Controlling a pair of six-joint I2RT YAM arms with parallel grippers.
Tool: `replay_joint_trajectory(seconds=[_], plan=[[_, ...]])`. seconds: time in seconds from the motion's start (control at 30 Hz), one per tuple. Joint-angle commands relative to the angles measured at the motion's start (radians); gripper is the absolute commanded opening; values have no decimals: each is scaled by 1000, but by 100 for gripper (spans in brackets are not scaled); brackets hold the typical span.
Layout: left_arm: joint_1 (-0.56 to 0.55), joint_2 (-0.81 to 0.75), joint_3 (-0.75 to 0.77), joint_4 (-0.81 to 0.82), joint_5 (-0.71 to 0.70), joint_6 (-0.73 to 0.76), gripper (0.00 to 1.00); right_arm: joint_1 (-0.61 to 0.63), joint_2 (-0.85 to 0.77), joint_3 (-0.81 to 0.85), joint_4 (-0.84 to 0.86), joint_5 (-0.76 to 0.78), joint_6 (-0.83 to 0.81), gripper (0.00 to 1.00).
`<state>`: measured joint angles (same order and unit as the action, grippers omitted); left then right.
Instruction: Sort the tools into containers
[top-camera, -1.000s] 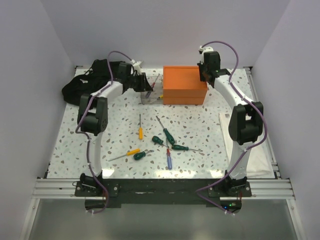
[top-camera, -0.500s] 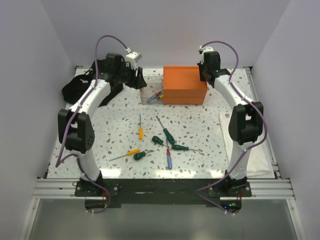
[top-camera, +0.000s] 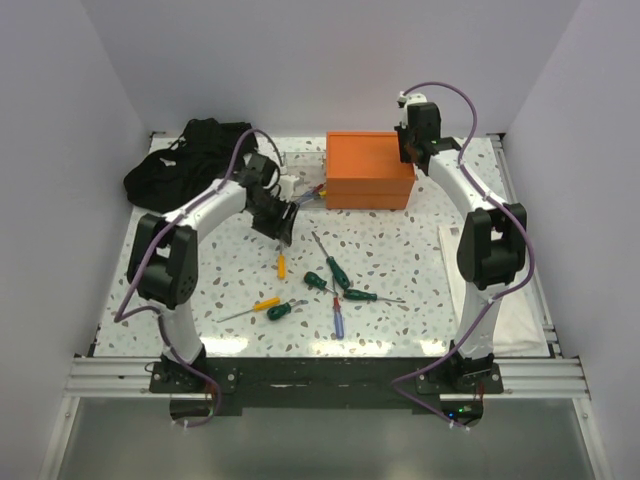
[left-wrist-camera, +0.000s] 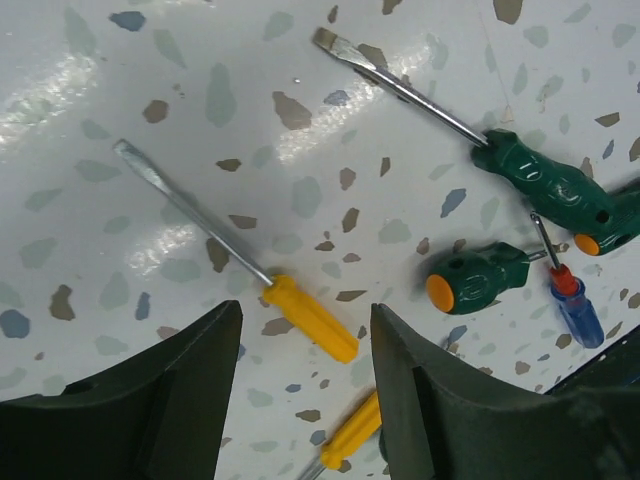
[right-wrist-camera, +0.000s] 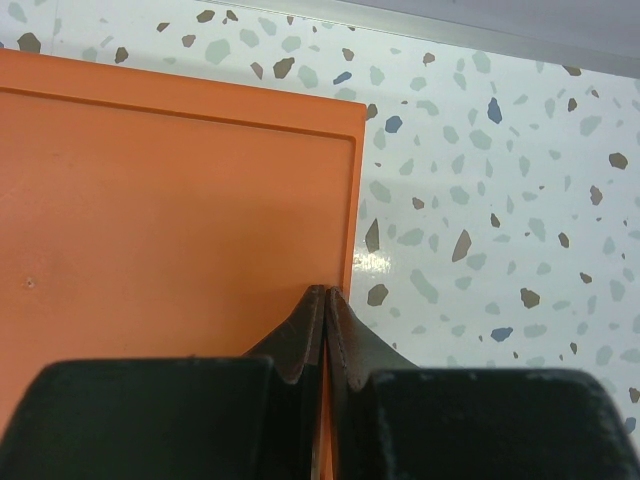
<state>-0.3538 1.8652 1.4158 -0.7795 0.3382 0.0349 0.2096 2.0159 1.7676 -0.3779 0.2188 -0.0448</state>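
Progress tally: sorting begun, the larger share not yet done. Bin (top-camera: 300, 188), clear, touching or just beside the left end of the box (top-camera: 368, 168), holds at least two tools, one red-handled and one blue-handled; the exact count is too small to read. Box, orange, flat top bare in the right wrist view; whether anything lies inside cannot be told. Desk (top-camera: 200, 290) carries seven loose screwdrivers in a cluster near its middle, well apart from both containers: yellow driver (left-wrist-camera: 305, 318), long green driver (left-wrist-camera: 548, 185), stubby green driver (left-wrist-camera: 475, 280), blue driver (left-wrist-camera: 578, 312), second yellow driver (top-camera: 262, 304), second stubby green driver (top-camera: 285, 309), green driver with bare shaft pointing right (top-camera: 365, 296). Left gripper (top-camera: 281, 224) hangs just above the yellow driver, jaws apart and empty, the handle lying between them in the wrist view; judged to be the next item for pickup. Right gripper (right-wrist-camera: 327, 295) sits at the far right corner of the box, jaws pressed together, holding nothing. Cloth (top-camera: 180, 165), black, heaped at the far left, takes no part. Estimate: roughly a quarter sorted, seven items outstanding.
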Motion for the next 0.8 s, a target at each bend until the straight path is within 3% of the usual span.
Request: replay_joint_trajectory(seconds=[0.0, 0.07, 0.4, 0.5, 0.53, 0.6, 0.63, 0.7, 0.77], plan=[[-92, 12, -15, -27, -74, -105, 61, -4, 64, -36, -191, 2, 3, 3], [-114, 12, -66, -44, -156, -130, 67, -4, 61, -34, -202, 4, 0, 3], [-125, 71, -89, -49, -222, -173, 61, -4, 43, -57, -191, -2, 5, 3], [-122, 109, -69, -37, -208, -142, 37, -3, 41, -65, -182, -2, 8, 3], [-120, 106, -58, -40, -200, -133, 23, -4, 40, -66, -182, -2, 6, 3], [-100, 60, -43, -52, -170, -104, 9, -4, 47, -59, -181, -1, 5, 3], [-85, 39, -43, -52, -103, -74, 0, -4, 50, -56, -182, -1, 3, 3], [-27, -18, -19, -102, 5, 20, 0, -6, 58, -42, -179, 1, 2, 2], [22, -26, 96, -274, 109, 195, 0, -3, 70, -30, -179, 1, 2, 2]])
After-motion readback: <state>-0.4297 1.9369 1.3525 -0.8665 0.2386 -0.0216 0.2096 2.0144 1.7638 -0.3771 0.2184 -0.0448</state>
